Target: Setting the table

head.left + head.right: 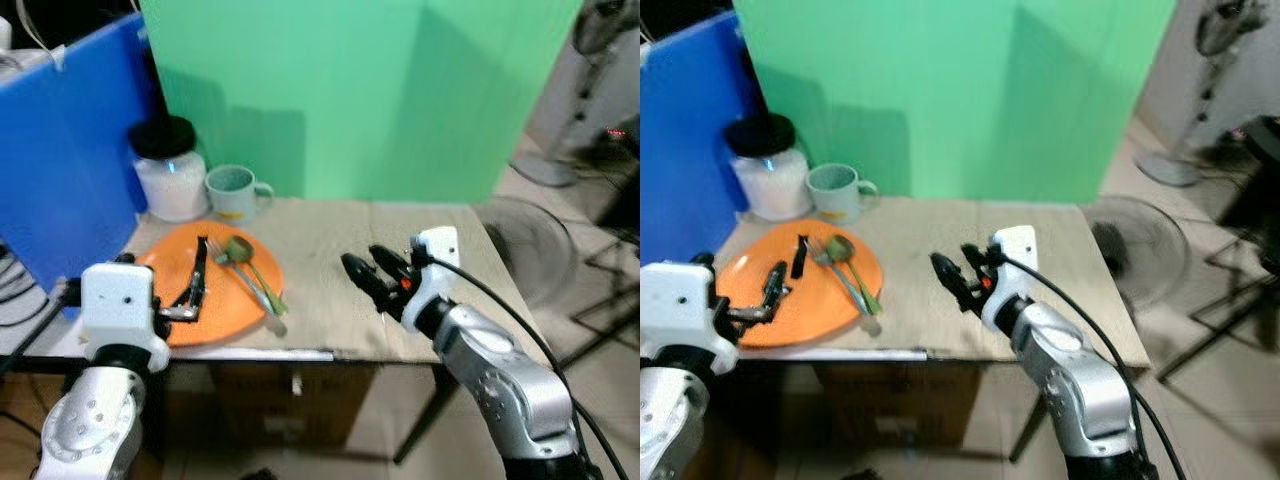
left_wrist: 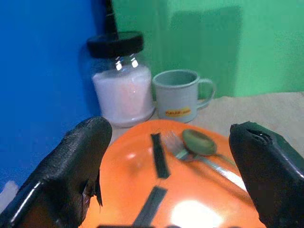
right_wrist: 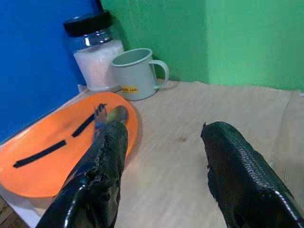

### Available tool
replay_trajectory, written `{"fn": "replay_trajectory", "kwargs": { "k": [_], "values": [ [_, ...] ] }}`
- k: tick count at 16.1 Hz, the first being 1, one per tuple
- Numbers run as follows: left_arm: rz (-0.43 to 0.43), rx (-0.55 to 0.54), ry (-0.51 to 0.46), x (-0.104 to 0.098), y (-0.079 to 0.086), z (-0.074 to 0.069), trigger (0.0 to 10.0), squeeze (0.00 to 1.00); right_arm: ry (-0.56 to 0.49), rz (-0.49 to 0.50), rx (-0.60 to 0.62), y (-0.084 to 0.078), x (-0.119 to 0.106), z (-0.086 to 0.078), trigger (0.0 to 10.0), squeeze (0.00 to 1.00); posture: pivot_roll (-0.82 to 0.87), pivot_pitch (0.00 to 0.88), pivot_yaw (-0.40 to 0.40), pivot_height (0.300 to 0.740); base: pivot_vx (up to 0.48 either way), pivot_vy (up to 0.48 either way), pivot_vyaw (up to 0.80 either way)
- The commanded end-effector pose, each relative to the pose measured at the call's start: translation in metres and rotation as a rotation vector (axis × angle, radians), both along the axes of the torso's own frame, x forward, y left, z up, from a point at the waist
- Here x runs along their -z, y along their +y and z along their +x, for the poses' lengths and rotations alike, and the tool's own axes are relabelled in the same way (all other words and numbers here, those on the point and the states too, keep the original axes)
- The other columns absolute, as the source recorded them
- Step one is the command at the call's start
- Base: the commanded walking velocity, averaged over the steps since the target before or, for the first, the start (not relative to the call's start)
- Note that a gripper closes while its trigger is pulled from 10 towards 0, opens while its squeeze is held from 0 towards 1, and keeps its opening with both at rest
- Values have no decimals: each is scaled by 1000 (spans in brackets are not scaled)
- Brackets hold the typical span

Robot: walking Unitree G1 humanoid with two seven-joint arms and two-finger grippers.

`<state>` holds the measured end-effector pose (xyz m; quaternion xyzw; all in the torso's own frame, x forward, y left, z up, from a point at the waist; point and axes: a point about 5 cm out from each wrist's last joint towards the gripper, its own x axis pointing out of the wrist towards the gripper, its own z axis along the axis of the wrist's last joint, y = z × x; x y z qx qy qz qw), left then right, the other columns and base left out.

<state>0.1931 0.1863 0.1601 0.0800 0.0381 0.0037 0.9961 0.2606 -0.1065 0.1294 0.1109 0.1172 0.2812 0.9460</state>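
Both grippers spread, nothing pinched. Left gripper (image 1: 197,278) poised well above the near edge of the orange plate (image 1: 175,270), fingers wide apart in the left wrist view, with the fork (image 2: 176,145) and the green spoon (image 2: 199,142) lying side by side just ahead of the fingertips and slightly toward the robot's right. Beyond them, at the back of the table (image 1: 400,250), the pale mug (image 1: 236,192) and the black-lidded jar (image 1: 170,170) of white grains, touching or nearly so, tight against the blue panel (image 1: 60,160). Right gripper (image 1: 372,280) hovering over bare tabletop, well apart from the plate, cutlery lying off to its left and forward. Probably the step in hand: lifting cutlery off the plate to lay beside it. Best done by picking one piece only, since handles nearly touch and overlap near the rim; better to approach along the handle's length, straddle it across its narrow width, and come down close to the plate before closing. Risk of a thin handle sliding on the glossy surface, or of dragging the neighbour along. Free space for placement just ahead of the right gripper.
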Motion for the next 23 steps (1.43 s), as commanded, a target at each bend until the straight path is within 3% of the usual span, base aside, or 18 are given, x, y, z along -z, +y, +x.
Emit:
{"fn": "replay_trajectory", "kwargs": {
  "k": [1,10,13,17,18,19,20,21,22,23],
  "values": [
    [11,18,-7,-3,-2,0,10000,0,0,-4,19,-4,0,3,10000,0,52,0,-4,740,300,0,0],
    [24,70,31,2,-6,-2,10000,0,-17,-21,9,-7,0,6,10000,0,46,0,1,740,221,0,0],
    [41,40,49,4,-1,-4,10000,0,-36,-14,-51,-2,-2,8,10000,0,49,0,-2,740,0,0,0],
    [29,-34,153,16,17,-10,10000,0,-51,-35,-121,0,-4,9,10000,0,47,0,-6,740,0,0,0],
    [32,-47,173,18,23,-12,10000,39,-60,-44,-160,0,-5,8,10000,0,43,0,-14,740,0,0,0],
    [51,-65,208,21,32,-15,10000,424,-77,-73,-255,2,-6,6,10000,0,43,0,-14,740,0,0,0],
    [61,-66,217,22,34,-16,10000,365,-79,-104,-305,4,-6,5,10000,0,35,0,-12,740,0,0,0],
    [81,-49,223,22,34,-16,10000,220,-61,-169,-366,8,-3,5,10000,0,34,0,-13,740,0,0,0],
    [82,2,221,21,30,-18,10000,0,-31,-198,-391,13,0,6,10000,0,29,0,-15,740,0,0,0],
    [107,100,221,19,24,-21,10000,0,15,-209,-440,25,2,6,10000,675,29,0,-18,740,0,0,0]
  ]
}}
